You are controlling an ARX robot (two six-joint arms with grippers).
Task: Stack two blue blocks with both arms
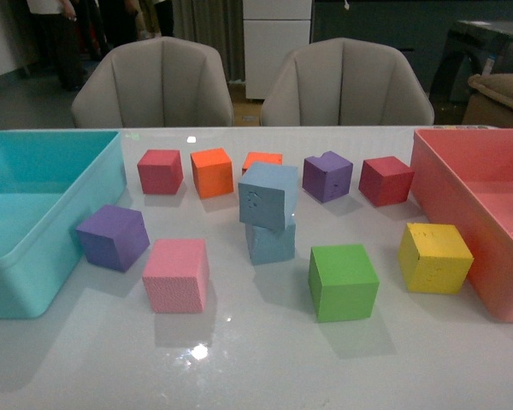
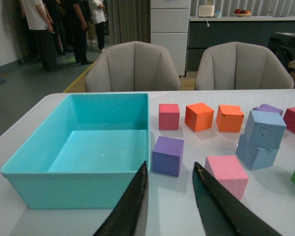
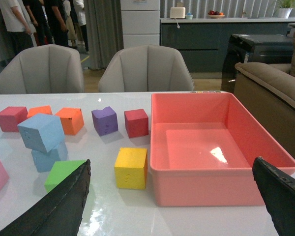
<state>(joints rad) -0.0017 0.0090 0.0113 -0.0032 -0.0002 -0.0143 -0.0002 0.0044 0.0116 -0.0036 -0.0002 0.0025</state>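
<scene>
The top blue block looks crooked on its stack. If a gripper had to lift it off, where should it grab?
Probably from above, pinching two opposite side faces of the top blue block. It sits tilted and twisted on the lower blue block, so the jaws should turn to match its faces.

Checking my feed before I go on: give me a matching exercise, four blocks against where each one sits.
Things:
1. upper blue block
2. yellow block
3. purple block
4. green block

Places:
A. beside the turquoise bin
B. on top of the lower blue block, tilted
C. beside the pink bin
D. at the front of the table, between the pink block and the yellow block

Pairs: 1-B, 2-C, 3-A, 4-D
</scene>
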